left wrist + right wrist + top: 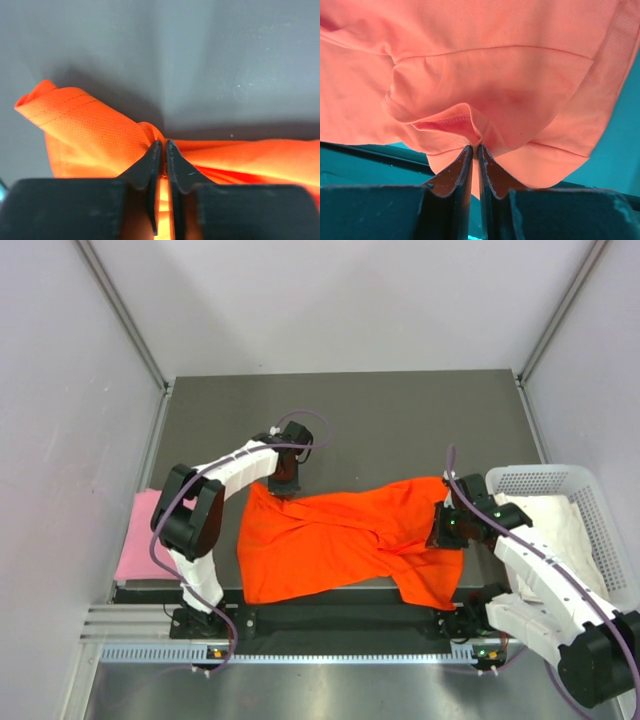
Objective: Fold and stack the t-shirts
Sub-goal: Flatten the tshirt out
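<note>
1. Pinching item: orange t-shirt (330, 545), rumpled and unfolded at the centre of the top view on the dark table (400, 420). Its long axis runs left to right across the frame, and a lower-right flap reaches the table's near edge.
2. Left gripper (283, 483): sits at the shirt's upper-left corner. In the left wrist view the fingers are drawn almost together with a bunched ridge of orange cloth caught between the tips. The rest of the garment trails away to lower right of it.
3. Right gripper (445, 530): sits at the shirt's right end. In the right wrist view the tips are closed tight on a fold of the same fabric, with a stitched hem just left of the pinch, and the cloth hangs in front of the camera.
4. Governing relation: both holds lie at opposite ends of the long axis, so the body of the shirt sags between them. Judged next need — drawing the ends apart or lifting them together to flatten the cloth before any fold.
5. Pink t-shirt (138, 535): lies flat at the left edge of the frame, beside the left arm's elbow and well apart from the orange one.
6. White t-shirt (545, 525): lies inside the white basket (560, 473) at the right edge, just beyond the right arm.
7. Obstructions: none seen between the two holds. The basket stands close to the right arm's outward swing — a likely snag if that arm pulls right.
</note>
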You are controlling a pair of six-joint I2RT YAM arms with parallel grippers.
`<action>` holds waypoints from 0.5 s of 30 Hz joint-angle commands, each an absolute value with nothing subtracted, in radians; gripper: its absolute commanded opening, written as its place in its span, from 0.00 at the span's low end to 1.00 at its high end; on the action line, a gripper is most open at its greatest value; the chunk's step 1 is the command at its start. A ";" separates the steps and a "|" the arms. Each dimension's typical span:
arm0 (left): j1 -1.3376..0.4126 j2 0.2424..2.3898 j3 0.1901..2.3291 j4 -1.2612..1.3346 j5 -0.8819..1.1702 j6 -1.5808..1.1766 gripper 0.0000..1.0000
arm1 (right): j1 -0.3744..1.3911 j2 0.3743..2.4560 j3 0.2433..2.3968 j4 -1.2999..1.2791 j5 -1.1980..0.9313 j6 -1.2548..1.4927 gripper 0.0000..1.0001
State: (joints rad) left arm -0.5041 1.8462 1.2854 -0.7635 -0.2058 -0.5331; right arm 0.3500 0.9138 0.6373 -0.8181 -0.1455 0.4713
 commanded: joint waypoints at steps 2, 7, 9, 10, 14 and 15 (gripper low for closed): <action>-0.506 1.731 1.290 -0.772 -0.273 -0.535 0.05 | 0.339 0.917 0.680 -0.788 -0.153 0.460 0.10; -0.506 1.613 1.238 -0.769 -0.322 -0.575 0.00 | 0.336 0.910 0.675 -0.787 -0.144 0.472 0.09; -0.508 1.563 1.221 -0.772 -0.354 -0.589 0.00 | 0.334 0.902 0.676 -0.795 -0.138 0.476 0.09; -0.509 1.498 1.191 -0.769 -0.365 -0.607 0.00 | 0.333 0.899 0.680 -0.799 -0.134 0.477 0.09; -0.509 1.332 1.115 -0.724 -0.393 -0.637 0.00 | 0.330 0.856 0.705 -0.789 -0.072 0.509 0.04; -0.509 1.303 1.102 -0.707 -0.400 -0.637 0.00 | 0.327 0.850 0.715 -0.775 -0.063 0.514 0.03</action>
State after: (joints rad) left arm -0.5053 1.4185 1.1378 -0.7601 -0.3370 -0.6044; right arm 0.3416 0.8894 0.6411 -0.8108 -0.1177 0.4870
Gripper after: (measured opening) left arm 0.044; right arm 0.042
